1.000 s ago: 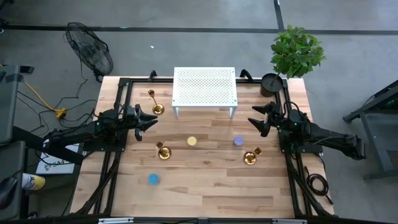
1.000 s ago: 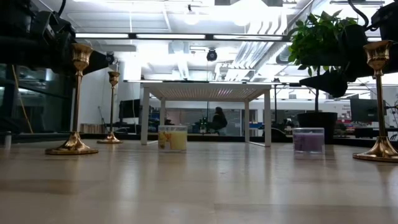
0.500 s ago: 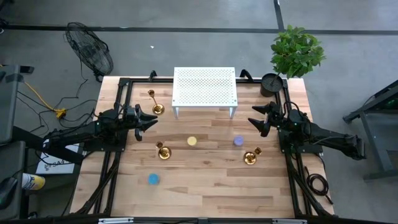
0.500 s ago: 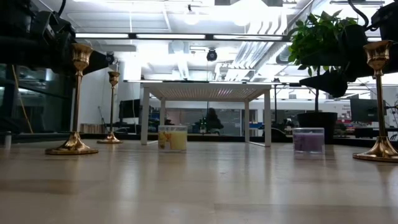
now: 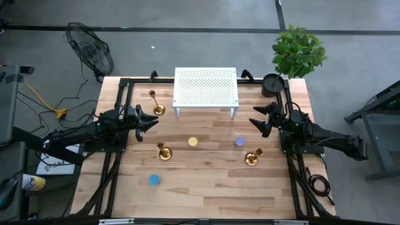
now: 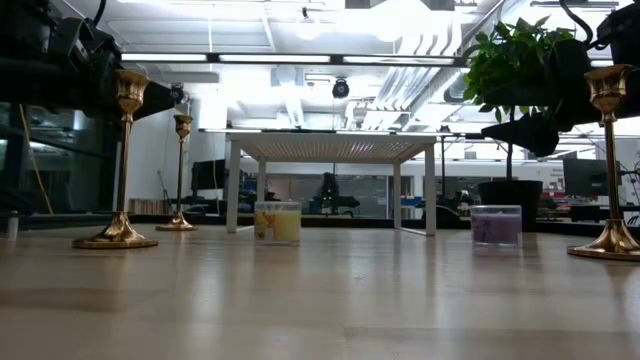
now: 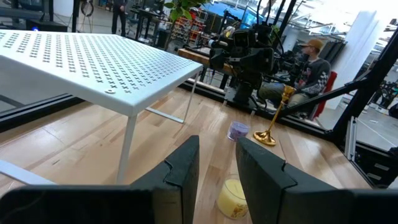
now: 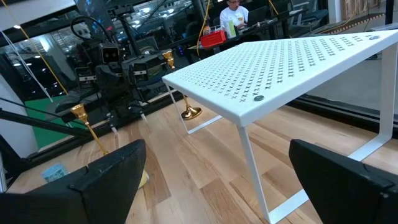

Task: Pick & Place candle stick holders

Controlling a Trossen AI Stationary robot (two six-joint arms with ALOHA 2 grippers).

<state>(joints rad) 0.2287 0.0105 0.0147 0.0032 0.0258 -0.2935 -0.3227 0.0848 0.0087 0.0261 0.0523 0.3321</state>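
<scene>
Three gold candle stick holders stand upright on their round bases on the wooden table: one (image 5: pixel 156 106) at the far left beside the white stand, one (image 5: pixel 164 152) left of centre, one (image 5: pixel 252 157) right of centre. They also show in the low view: the far one (image 6: pixel 181 170), the left-of-centre one (image 6: pixel 120 165) and the right one (image 6: pixel 610 160). My left gripper (image 5: pixel 152 121) hovers between the two left holders, its fingers a narrow gap apart (image 7: pixel 217 146), empty. My right gripper (image 5: pixel 256 122) hovers on the far side of the right holder, wide open (image 8: pixel 217 149), empty.
A white perforated stand (image 5: pixel 205 87) stands at the far middle. A yellow candle (image 5: pixel 192 142), a purple candle (image 5: pixel 239 142) and a blue disc (image 5: pixel 154 180) lie on the table. A potted plant (image 5: pixel 299 50) stands at the far right corner. People sit beyond the table (image 7: pixel 311 62).
</scene>
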